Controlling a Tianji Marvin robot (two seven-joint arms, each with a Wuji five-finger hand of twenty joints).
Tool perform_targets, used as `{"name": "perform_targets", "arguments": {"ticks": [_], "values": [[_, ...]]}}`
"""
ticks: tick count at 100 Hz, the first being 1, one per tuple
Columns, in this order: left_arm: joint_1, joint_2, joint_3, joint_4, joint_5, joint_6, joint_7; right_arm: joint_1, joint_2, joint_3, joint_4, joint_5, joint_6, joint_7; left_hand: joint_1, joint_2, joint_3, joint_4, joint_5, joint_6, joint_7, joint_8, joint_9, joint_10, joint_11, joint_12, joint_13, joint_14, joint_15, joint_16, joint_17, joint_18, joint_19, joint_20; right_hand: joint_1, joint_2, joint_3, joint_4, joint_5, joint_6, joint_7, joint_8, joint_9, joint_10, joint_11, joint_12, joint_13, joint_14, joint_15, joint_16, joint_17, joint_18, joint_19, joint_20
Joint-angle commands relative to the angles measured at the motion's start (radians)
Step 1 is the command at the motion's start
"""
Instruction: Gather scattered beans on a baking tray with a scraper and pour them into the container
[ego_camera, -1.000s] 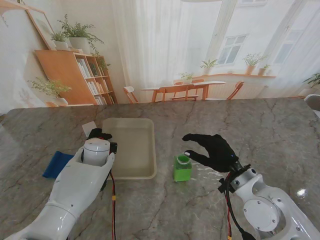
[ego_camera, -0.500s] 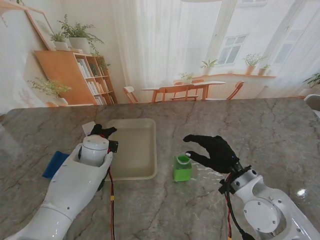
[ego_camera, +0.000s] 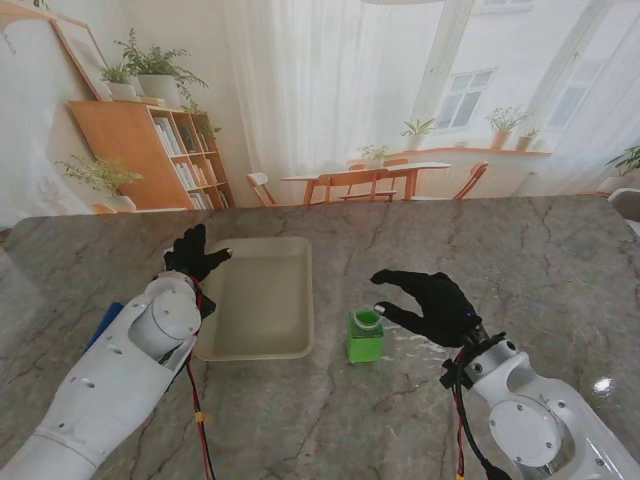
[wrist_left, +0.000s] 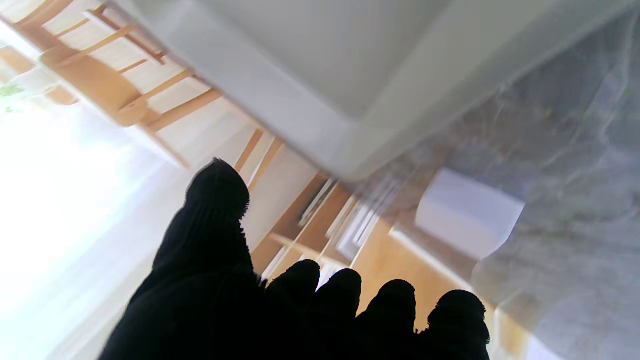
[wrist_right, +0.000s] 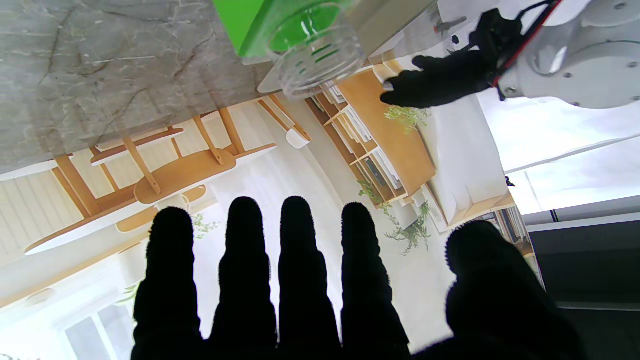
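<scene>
Your left hand (ego_camera: 193, 254) hovers spread and empty beside the baking tray (ego_camera: 262, 340); your right hand (ego_camera: 432, 305) likewise, near the green container (ego_camera: 365, 336).

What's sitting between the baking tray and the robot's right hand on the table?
In the stand view, the green container stands between the baking tray and the right hand, beside the tray's right rim, just left of the fingers.

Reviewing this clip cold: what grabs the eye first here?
The bright green container stands out on the grey marble table, just right of the pale baking tray. The black-gloved right hand hovers open beside the container, fingers spread. The left hand, also open, is at the tray's far left corner, near a small white scraper lying on the table.
</scene>
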Motion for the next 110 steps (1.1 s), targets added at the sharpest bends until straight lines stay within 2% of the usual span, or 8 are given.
{"name": "perform_targets", "arguments": {"ticks": [1,17,25,38,55,76,93,110], "values": [[0.036,0.023,-0.026,-0.083,0.020,-0.006,0.003,-0.007,-0.001,0.004,-0.001,-0.003,0.008,0.009,-0.016,0.071,-0.016,-0.050,-0.037,0.027,0.010,0.044,0.019,-0.015,0.019,0.032,-0.025,-0.010,0.016,0.058,-0.012,0.002,0.024,0.076,0.012,0.005,0.009,0.028,0.001,-0.011,-0.003,-0.023,-0.007,-0.016,-0.004,-0.006,0.002,-0.009,0.000,0.013,-0.013,-0.026,-0.019,0.004],[0.145,0.068,-0.094,-0.253,0.202,-0.101,-0.039,-0.013,-0.003,0.009,-0.003,-0.010,0.021,-0.004,-0.041,0.089,-0.019,-0.051,-0.026,0.026,0.063,0.203,0.114,0.004,0.052,0.088,0.010,0.028,0.119,0.186,-0.027,0.016,0.210,0.356,0.014,-0.026,0.010,0.029,0.001,-0.003,-0.001,-0.021,-0.004,-0.021,-0.001,-0.004,0.007,-0.014,0.004,0.015,-0.007,-0.030,-0.015,0.006],[0.210,0.092,-0.135,-0.339,0.301,-0.163,-0.081,-0.014,-0.005,0.010,-0.002,-0.016,0.030,-0.019,-0.058,0.095,-0.019,-0.052,0.025,0.018,0.093,0.244,0.185,-0.002,0.073,0.124,0.068,0.028,0.148,0.205,-0.006,0.031,0.337,0.410,-0.004,-0.055,0.035,0.035,0.004,0.001,0.007,-0.015,0.000,-0.025,0.006,0.002,0.014,-0.017,0.015,0.020,0.001,-0.033,0.009,0.019],[0.314,0.120,-0.189,-0.460,0.433,-0.259,-0.140,-0.013,-0.011,0.008,0.007,-0.015,0.047,-0.048,-0.081,0.105,-0.020,-0.054,0.086,-0.037,0.114,0.287,0.278,-0.016,0.094,0.161,0.172,0.028,0.184,0.231,0.047,0.050,0.522,0.419,-0.061,-0.106,0.112,0.028,0.006,0.003,0.011,-0.006,0.010,-0.032,0.012,0.011,0.029,-0.028,0.028,0.026,0.017,-0.037,0.029,0.033],[0.425,0.125,-0.203,-0.547,0.505,-0.306,-0.119,-0.011,-0.016,0.001,0.019,-0.020,0.070,-0.087,-0.082,0.098,-0.021,-0.055,0.135,-0.076,0.124,0.310,0.355,-0.027,0.108,0.174,0.248,0.025,0.196,0.246,0.079,0.086,0.636,0.381,-0.109,-0.132,0.138,0.024,-0.007,0.004,0.012,0.003,0.013,-0.037,0.031,0.035,0.049,-0.040,0.076,0.055,0.039,-0.042,0.080,0.065],[0.520,0.121,-0.172,-0.563,0.562,-0.258,-0.044,-0.017,-0.019,0.009,0.040,-0.003,0.075,-0.090,-0.089,0.089,-0.022,-0.056,0.156,-0.113,0.125,0.310,0.393,-0.048,0.106,0.172,0.308,0.013,0.197,0.250,0.116,0.102,0.663,0.394,-0.215,-0.141,0.164,0.010,-0.071,0.027,-0.007,0.017,-0.034,-0.047,0.036,0.070,0.028,-0.048,0.110,0.077,0.030,-0.050,0.082,0.083],[0.549,0.114,-0.148,-0.532,0.574,-0.196,0.022,-0.015,-0.017,0.032,0.077,0.030,0.027,-0.066,-0.090,0.087,-0.020,-0.055,0.161,-0.120,0.123,0.307,0.399,-0.054,0.102,0.169,0.318,0.006,0.187,0.250,0.121,0.096,0.660,0.396,-0.287,-0.180,0.204,-0.005,-0.100,0.126,-0.015,0.038,-0.086,-0.032,0.015,0.074,-0.009,-0.058,0.076,0.049,0.006,-0.050,0.025,0.062],[0.556,0.101,-0.136,-0.502,0.521,-0.162,0.068,-0.004,0.000,0.069,0.123,0.080,-0.060,0.048,-0.086,0.084,-0.020,-0.055,0.165,-0.123,0.123,0.305,0.400,-0.057,0.100,0.168,0.319,0.003,0.180,0.249,0.121,0.094,0.649,0.394,-0.325,-0.254,0.242,-0.020,-0.178,0.210,-0.050,0.047,-0.168,0.017,-0.005,0.071,-0.065,-0.045,0.038,0.016,-0.015,-0.057,-0.010,0.037]]}}
